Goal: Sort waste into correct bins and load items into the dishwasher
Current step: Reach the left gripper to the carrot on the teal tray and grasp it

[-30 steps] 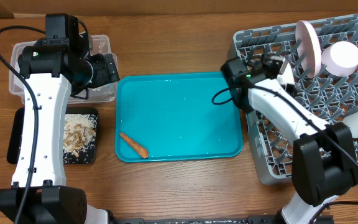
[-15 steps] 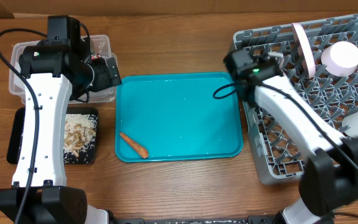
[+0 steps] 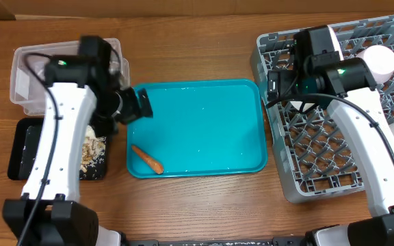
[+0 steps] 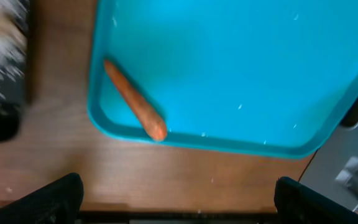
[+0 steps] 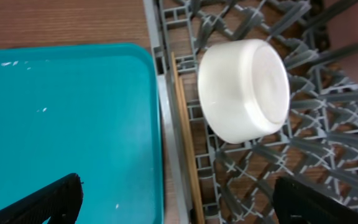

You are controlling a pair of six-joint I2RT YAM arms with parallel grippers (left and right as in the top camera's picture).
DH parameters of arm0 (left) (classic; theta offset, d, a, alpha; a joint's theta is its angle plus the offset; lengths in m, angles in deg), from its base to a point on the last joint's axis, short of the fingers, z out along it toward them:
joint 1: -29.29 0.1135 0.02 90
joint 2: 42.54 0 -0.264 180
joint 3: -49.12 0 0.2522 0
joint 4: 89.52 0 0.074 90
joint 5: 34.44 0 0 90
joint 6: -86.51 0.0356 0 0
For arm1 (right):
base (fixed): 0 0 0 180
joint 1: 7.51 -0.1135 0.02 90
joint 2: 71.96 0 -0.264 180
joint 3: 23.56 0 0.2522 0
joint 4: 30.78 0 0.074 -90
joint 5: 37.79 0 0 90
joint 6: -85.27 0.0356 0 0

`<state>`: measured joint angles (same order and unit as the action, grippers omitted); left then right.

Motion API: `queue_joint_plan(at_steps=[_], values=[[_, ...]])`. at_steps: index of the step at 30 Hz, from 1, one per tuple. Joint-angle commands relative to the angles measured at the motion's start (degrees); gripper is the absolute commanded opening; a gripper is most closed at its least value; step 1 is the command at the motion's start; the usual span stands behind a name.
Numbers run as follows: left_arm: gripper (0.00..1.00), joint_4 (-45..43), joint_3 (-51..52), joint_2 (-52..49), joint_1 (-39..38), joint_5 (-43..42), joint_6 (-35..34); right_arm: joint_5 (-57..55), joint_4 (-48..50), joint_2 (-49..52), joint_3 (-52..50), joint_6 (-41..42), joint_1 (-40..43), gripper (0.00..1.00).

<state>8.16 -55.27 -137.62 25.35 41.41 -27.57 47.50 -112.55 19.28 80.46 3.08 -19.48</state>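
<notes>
At the table's left, a clear plastic tub (image 3: pixel 26 82) sits behind a black tray (image 3: pixel 19 147) holding beige food scraps (image 3: pixel 91 152). The left gripper (image 4: pixel 179 198) hangs with its fingers spread wide and empty over the left edge of the teal serving tray (image 3: pixel 204 116), where a small orange carrot (image 3: pixel 146 158) lies near the front rim. Further right, the right gripper (image 5: pixel 179 199), also spread and holding nothing, hovers at the left side of the grey dish rack (image 3: pixel 306 164). Below it, two wooden chopsticks (image 5: pixel 188 155) lie along the rack's wall, just beside a small white bowl (image 5: pixel 244 89) tilted bottom-up on the lattice.
</notes>
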Motion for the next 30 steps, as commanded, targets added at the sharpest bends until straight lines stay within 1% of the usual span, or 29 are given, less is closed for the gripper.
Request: queue_joint_plan(at_steps=[1, 6, 10, 13, 21, 25, 30], values=[[1.00, -2.1, 7.2, 0.7, -2.9, -1.8, -4.0, 6.9, 0.0, -0.4, 0.6, -2.1, 1.3, 1.00], [1.00, -5.5, 17.6, 0.7, -5.9, 1.7, -9.4, 7.6, -0.1, -0.4, 0.6, -2.1, 2.5, 1.00], [1.00, -9.6, 23.5, 0.7, -6.2, 2.1, -10.9, 7.7, -0.1, -0.4, 0.6, -2.1, 2.7, 1.00], [1.00, -14.5, 27.4, 0.7, -6.2, 2.3, -12.2, 7.9, -0.1, -0.4, 0.6, -2.1, 2.7, 1.00], [1.00, -31.4, 34.9, 0.7, -6.4, 2.7, -12.4, 7.8, -0.3, -0.4, 0.6, -2.1, 2.7, 1.00], [0.93, -34.9, 37.2, 0.7, -6.4, 3.7, -15.0, 7.8, -0.5, -0.4, 0.6, -2.1, 2.7, 1.00], [0.88, -35.1, 38.3, 0.7, -6.6, 5.2, -16.3, 7.8, -0.7, -0.4, 0.6, -2.1, 2.7, 1.00]])
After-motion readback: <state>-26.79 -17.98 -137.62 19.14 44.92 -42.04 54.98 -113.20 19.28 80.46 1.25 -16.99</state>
